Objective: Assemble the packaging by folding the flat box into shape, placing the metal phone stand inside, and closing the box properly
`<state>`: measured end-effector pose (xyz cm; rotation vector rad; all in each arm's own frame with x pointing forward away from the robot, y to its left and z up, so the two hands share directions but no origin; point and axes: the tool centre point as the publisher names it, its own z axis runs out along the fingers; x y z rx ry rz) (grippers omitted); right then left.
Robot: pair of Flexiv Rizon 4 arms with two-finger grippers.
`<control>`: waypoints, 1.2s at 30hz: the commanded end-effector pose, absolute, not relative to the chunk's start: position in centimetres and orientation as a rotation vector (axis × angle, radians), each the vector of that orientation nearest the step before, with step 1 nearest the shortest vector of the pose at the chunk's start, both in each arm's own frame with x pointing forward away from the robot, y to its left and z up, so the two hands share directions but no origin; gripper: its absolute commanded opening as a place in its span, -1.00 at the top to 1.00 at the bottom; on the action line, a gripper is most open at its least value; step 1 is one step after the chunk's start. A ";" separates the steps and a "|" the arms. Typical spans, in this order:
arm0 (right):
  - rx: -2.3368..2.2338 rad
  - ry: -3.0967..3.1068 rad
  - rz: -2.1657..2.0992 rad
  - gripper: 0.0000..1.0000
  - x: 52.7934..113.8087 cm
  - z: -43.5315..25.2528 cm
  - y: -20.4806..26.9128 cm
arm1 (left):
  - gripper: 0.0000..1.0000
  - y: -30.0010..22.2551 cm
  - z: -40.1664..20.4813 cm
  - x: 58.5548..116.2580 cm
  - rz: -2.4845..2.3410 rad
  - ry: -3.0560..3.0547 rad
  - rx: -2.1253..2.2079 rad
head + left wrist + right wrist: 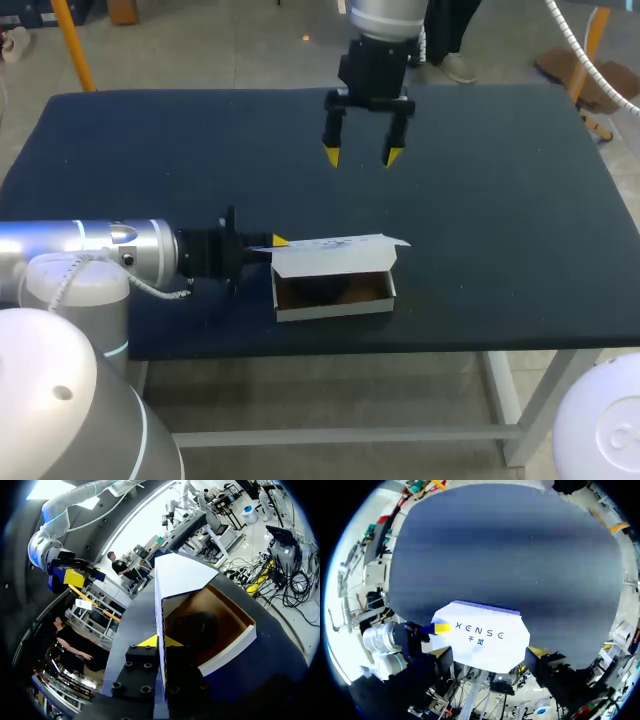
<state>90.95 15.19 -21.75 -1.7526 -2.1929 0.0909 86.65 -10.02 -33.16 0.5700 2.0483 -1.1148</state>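
Although a dark object [192,630] is seen lying inside the open white box [335,303], too little of it is made out to say for certain that it is the metal stand. From the right wrist view the inside is hidden wholly by the raised lid [330,255]. One end of that lid is clamped from both sides by the left gripper [275,243], of which only one yellow tip is shown from above. The box is set on the dark blue table [500,200], near its front edge. The right gripper [362,155] is held above the far half, well apart from the box, its fingers spread wide. The broadest stretches of tabletop are seen to the box's right and behind it.
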 end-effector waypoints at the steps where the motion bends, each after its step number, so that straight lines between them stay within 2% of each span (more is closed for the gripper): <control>1: -1.939 -1.974 0.099 -1.00 89.5 -22.0 14.0 | 1.00 -9.9 -33.9 85.8 -1.094 2.004 0.567; 6: -1.990 -1.846 0.039 -1.00 87.6 -23.7 13.0 | 1.00 -9.8 -34.3 85.6 -1.090 1.986 0.574; 23: -2.003 -1.858 0.080 -1.00 86.8 -24.9 13.6 | 1.00 -10.2 -34.7 85.5 -1.064 1.945 0.629; 24: -2.007 -1.854 0.081 -0.84 86.6 -25.2 13.6 | 1.00 -10.2 -34.8 85.5 -1.063 1.946 0.630; 25: -2.006 -1.852 0.082 -0.52 86.6 -25.5 13.3 | 1.00 -10.2 -34.8 85.5 -1.063 1.945 0.631; 26: -2.013 -1.849 0.090 -0.08 86.3 -25.8 13.2 | 1.00 -10.2 -34.8 85.5 -1.062 1.944 0.633; 27: -2.021 -1.845 0.090 0.06 86.2 -26.0 13.0 | 1.00 -10.2 -34.8 85.5 -1.060 1.942 0.635; 30: -2.017 -1.853 0.087 0.14 85.6 -26.6 12.7 | 1.00 -10.3 -34.8 85.5 -1.059 1.936 0.643; 36: -1.966 -1.914 0.077 0.11 85.1 -28.6 12.2 | 1.00 -10.5 -35.3 85.3 -1.055 1.922 0.663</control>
